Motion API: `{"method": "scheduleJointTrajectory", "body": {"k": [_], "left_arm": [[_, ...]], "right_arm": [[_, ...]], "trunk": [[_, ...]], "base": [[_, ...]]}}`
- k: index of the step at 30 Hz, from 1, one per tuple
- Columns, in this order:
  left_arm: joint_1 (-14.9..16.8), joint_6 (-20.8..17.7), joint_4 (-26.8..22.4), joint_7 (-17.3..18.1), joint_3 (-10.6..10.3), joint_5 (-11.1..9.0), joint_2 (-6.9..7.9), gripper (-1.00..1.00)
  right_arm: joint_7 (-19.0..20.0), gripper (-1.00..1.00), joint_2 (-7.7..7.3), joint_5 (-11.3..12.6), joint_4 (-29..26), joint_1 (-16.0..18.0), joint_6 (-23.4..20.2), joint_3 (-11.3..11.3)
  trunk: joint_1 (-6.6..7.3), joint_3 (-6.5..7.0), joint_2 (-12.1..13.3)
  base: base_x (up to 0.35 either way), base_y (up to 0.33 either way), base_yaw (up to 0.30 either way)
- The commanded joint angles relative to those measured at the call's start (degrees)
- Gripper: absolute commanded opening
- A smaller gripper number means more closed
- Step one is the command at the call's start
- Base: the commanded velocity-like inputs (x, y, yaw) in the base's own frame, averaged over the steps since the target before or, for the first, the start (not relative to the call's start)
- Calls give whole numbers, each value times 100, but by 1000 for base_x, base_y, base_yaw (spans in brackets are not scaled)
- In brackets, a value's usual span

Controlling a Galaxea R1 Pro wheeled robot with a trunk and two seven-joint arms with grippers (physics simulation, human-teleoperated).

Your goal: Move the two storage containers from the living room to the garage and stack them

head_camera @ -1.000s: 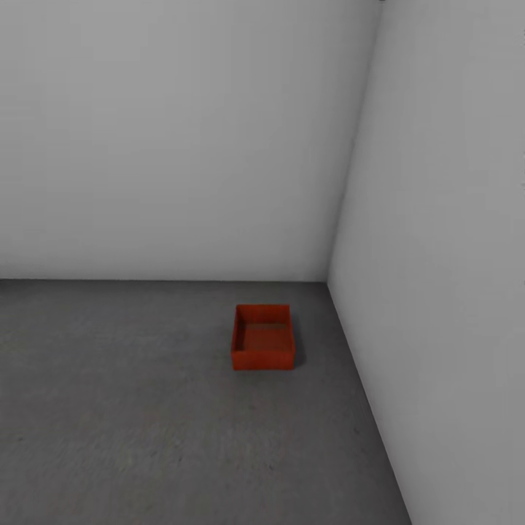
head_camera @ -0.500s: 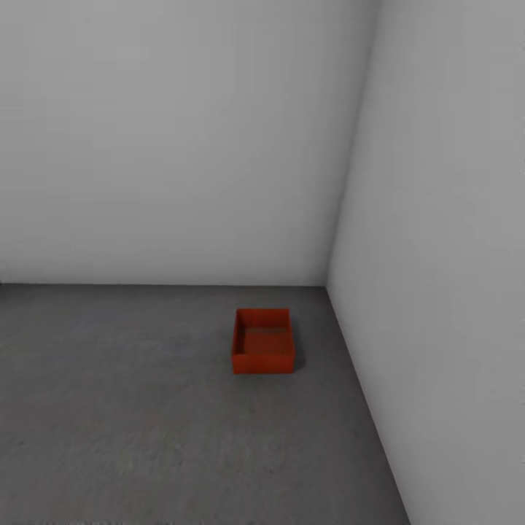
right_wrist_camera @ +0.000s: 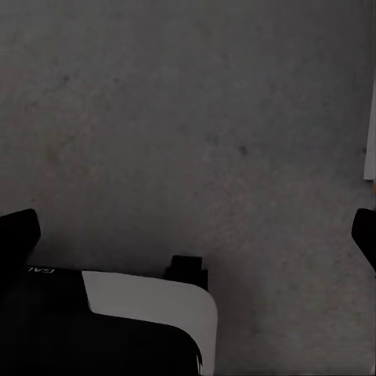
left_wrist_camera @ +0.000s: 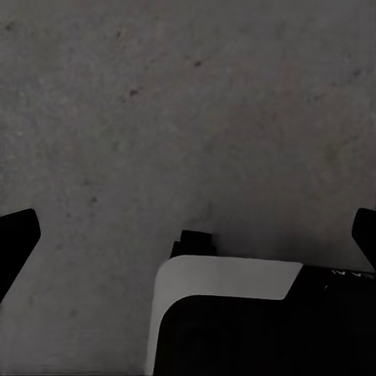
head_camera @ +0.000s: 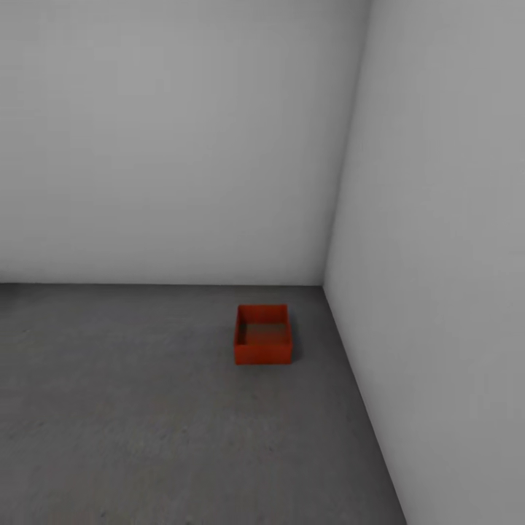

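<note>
Both our pincers hang spread wide and empty over the floor (left_wrist_camera: 188,117): the left pincer (left_wrist_camera: 188,235) shows only dark fingertips (left_wrist_camera: 16,235) at the frame edges, and so does the right pincer (right_wrist_camera: 188,235). Ahead of them, well apart, one orange-red container (head_camera: 263,335) sits on the concrete near the corner, just beside the right-hand wall (head_camera: 437,255). We judge the stacking not yet done. If we bring the second bin in crooked, it could catch a rim or knock this one against the wall.
</note>
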State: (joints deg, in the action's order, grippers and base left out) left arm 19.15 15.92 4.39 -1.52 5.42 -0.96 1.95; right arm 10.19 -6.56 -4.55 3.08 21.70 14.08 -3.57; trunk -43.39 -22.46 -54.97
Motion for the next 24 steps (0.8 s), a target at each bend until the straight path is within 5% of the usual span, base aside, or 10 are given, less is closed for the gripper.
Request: {"method": "scheduleJointTrajectory", "body": {"k": [1,15,24], "left_arm": [[10,43,27,3,38,-8,2,100],[10,43,27,3,38,-9,-1,100],[10,43,27,3,38,-9,-2,100]], "right_arm": [[9,100,-3,-46,26,10,42,-39],[9,100,-3,-46,26,10,46,-43],[9,100,-3,-46,26,10,50,-44]], "trunk": [[26,22,37],[333,312,598],[531,473,959]], "base": [[-339,0,0],[-300,0,0],[-51,0,0]]}}
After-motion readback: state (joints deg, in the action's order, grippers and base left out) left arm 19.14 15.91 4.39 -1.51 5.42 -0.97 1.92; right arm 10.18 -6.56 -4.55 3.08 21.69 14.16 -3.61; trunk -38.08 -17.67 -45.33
